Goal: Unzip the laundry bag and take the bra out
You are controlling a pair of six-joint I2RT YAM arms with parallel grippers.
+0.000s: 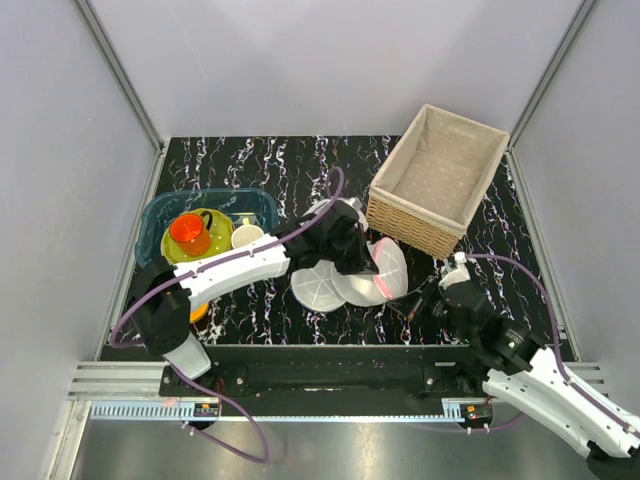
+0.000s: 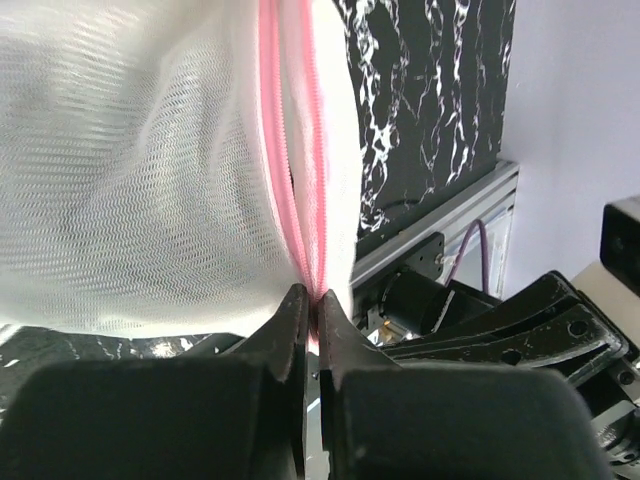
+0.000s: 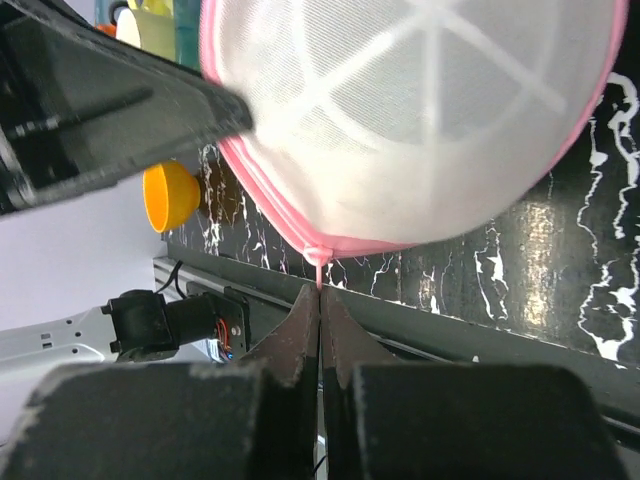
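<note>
The laundry bag [image 1: 387,268], a white mesh dome with a pink rim, sits at the table's front middle between both arms. Its mesh [image 2: 140,170] fills the left wrist view, with the pink zipper [image 2: 293,150] running down to the jaws. My left gripper [image 2: 313,297] is shut on that pink zipper edge and reaches in from the left [image 1: 366,262]. My right gripper [image 3: 320,288] is shut on a thin pink pull tab hanging from the bag's [image 3: 420,110] rim, on its near right side [image 1: 415,297]. The bra is hidden.
A wicker basket [image 1: 437,178] stands at the back right. All-white mesh domes [image 1: 320,285] lie just left of the bag. A teal tray [image 1: 262,203] at the left holds an orange cup [image 1: 189,233], and a small orange bowl [image 3: 170,195] sits near the front edge.
</note>
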